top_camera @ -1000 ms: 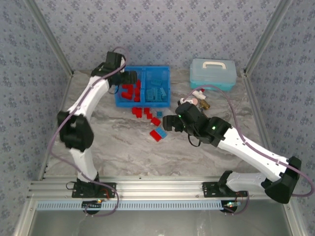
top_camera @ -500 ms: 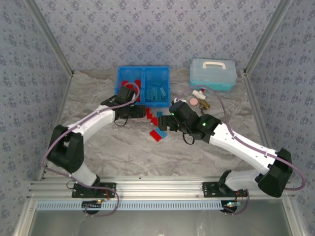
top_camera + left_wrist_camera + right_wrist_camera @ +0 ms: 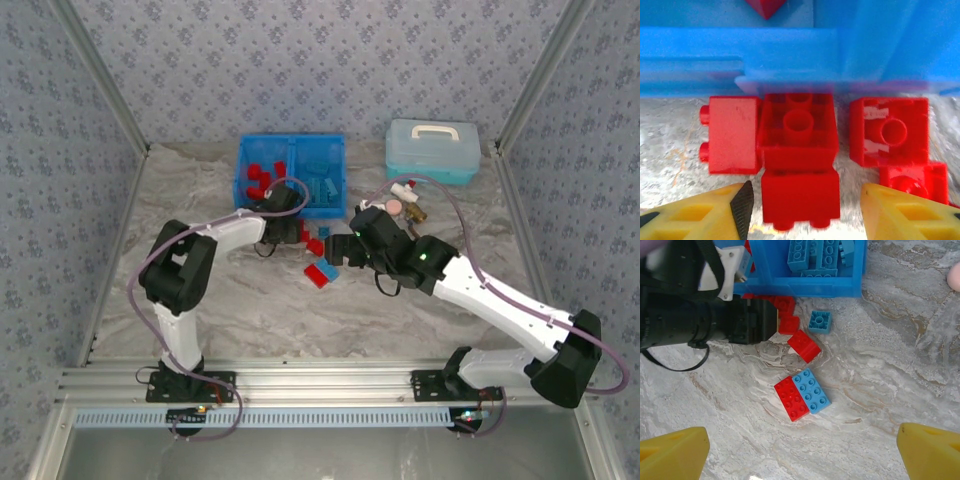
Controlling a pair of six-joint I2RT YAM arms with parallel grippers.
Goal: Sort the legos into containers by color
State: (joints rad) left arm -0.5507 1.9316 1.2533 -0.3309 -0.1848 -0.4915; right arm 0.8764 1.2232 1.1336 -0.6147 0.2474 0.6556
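The red legos (image 3: 799, 130) are smooth, glossy moulded plastic; one brick (image 3: 888, 131) carries whitish scuffs. The blue bin (image 3: 790, 50) is smooth plastic with a soft sheen. The tabletop (image 3: 880, 365) looks marble-patterned, faintly glossy.

Top camera: high above and behind me, tilted down over the whole table (image 3: 250, 300). My left wrist camera: low and very close, facing the front wall of the blue bin (image 3: 790, 50) across the red bricks (image 3: 799, 130). My right wrist camera: higher, looking down on the same wall and bricks.
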